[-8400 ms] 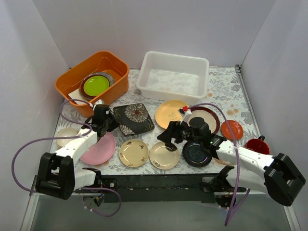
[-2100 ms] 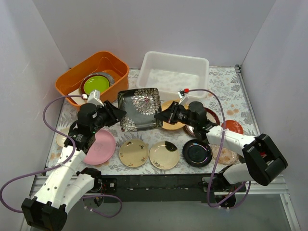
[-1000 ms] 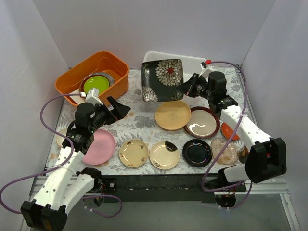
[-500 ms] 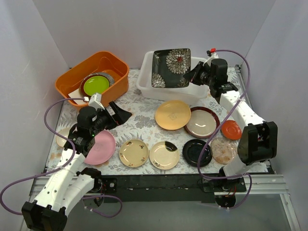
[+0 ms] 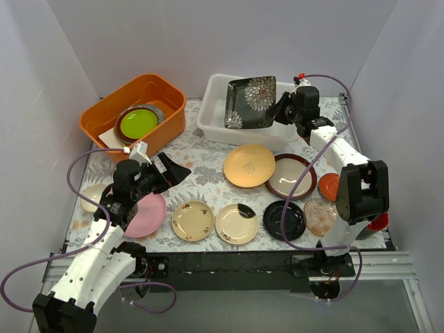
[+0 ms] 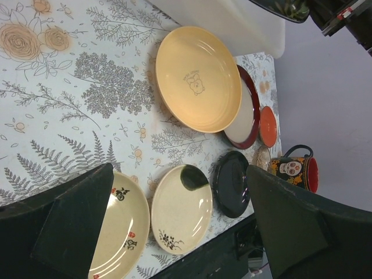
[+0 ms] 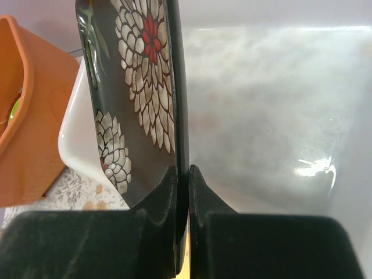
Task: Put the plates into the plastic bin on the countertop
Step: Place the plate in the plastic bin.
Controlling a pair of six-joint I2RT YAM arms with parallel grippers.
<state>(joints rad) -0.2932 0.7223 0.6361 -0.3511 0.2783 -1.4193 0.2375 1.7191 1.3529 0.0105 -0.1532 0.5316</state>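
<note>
The plastic bin [image 5: 243,136] lies directly beneath and ahead of the right gripper [image 5: 281,114], its pale floor showing beyond the fingers in the wrist view. That gripper is clenched on one edge of the black square floral plate [image 5: 250,102], which stands on edge over the bin, reaching straight out from the fingertips, flowered face turned to the gripper's left toward the orange tub [image 5: 170,125]. Whether the plate touches the bin cannot be told. The tub holds a lime-green plate [image 5: 138,123] atop other dishes. The left gripper [image 5: 173,168] hangs released, holding nothing, over the counter [image 5: 201,170], with a gold plate [image 6: 196,78] ahead of it.
</note>
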